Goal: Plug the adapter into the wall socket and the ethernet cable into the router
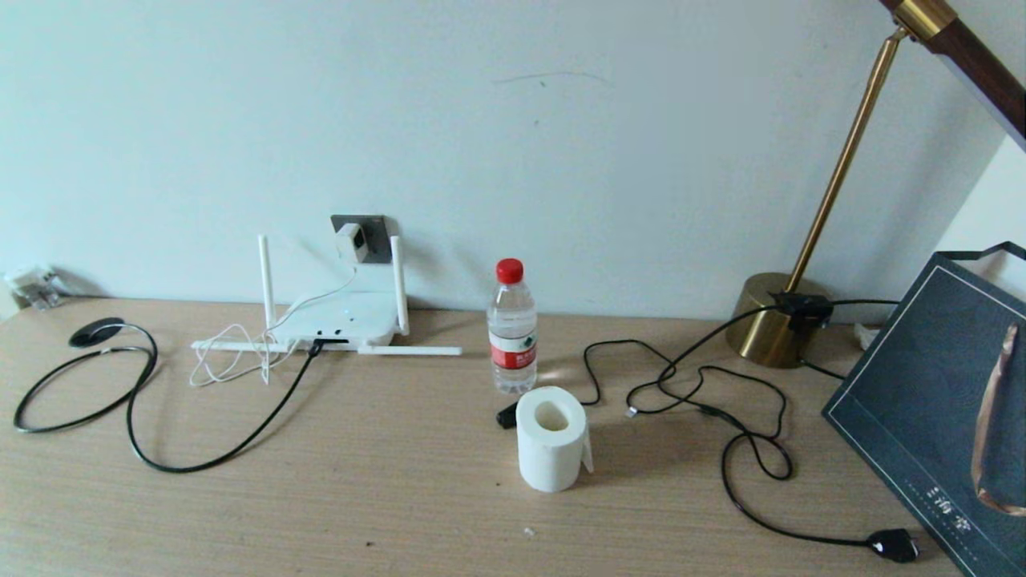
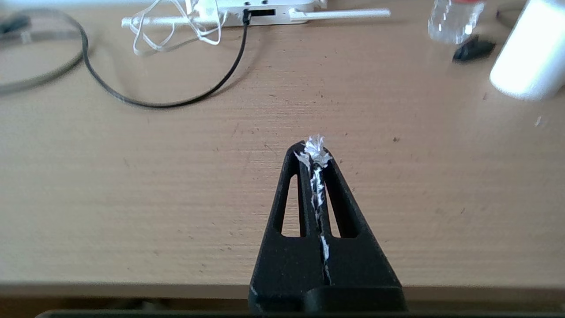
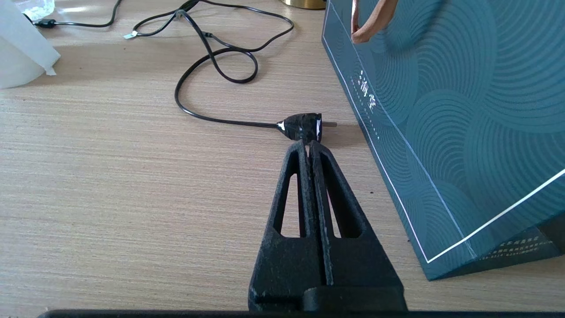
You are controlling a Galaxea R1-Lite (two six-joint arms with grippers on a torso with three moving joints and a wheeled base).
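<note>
The white adapter [image 1: 353,242] sits in the dark grey wall socket [image 1: 378,227] on the wall, and its thin white cord [image 1: 232,361] falls in loops beside the router [image 1: 345,319]. The black ethernet cable [image 1: 200,461] meets the router's front edge, and its plug [image 2: 246,17] looks seated in a port. Its round disc end [image 1: 96,331] lies at far left. Neither gripper shows in the head view. My left gripper [image 2: 314,152] hovers shut over bare table, with white shreds stuck between its fingers. My right gripper [image 3: 309,143] is shut just short of the black inline plug [image 3: 302,127].
A water bottle [image 1: 512,328] and a paper roll [image 1: 551,439] stand mid-table. The brass lamp base [image 1: 773,320] is at back right, its black cord [image 1: 745,449] looping forward to a plug [image 1: 894,545]. A dark teal bag [image 1: 938,409] stands at the right edge.
</note>
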